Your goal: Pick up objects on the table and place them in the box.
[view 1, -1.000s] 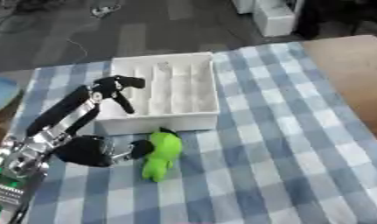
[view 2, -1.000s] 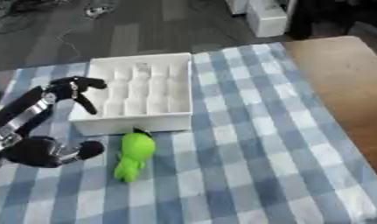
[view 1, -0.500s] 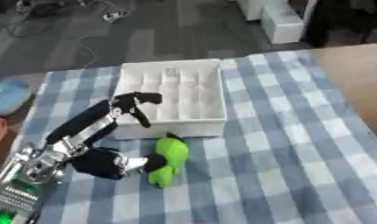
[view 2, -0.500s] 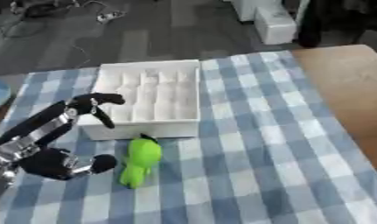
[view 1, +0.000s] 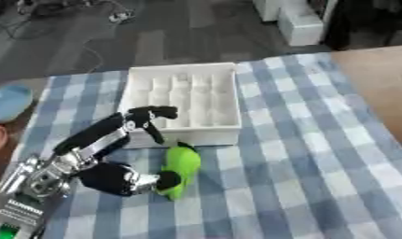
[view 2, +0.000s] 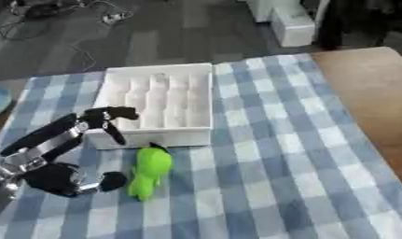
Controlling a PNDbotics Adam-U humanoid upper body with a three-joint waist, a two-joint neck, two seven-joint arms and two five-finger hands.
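Blue-and-white checked cloth (view 1: pixel 301 140) covers the table I'm working over, with dark floor and cables beyond its far edge. On it sits the white box (view 1: pixel 187 95), its inside divided into a grid of square compartments and, as far as I can see, holding nothing. Just in front of its near wall lies the green toy (view 2: pixel 148 172), long and rounded, lying lengthwise toward me and apart from the box by a narrow strip of cloth. My left hand (view 1: pixel 148 117) hangs over the box's near-left corner with its fingers spread open, pointing level to the right, and nothing in them; it is near the toy's far end but not touching it. My right hand doesn't show in either view. I'd judge the toy to be soft and light, plush or foam, likely to squash rather than slip, so I'd take it across the middle of its body, where it should stay balanced for the short lift into the box.
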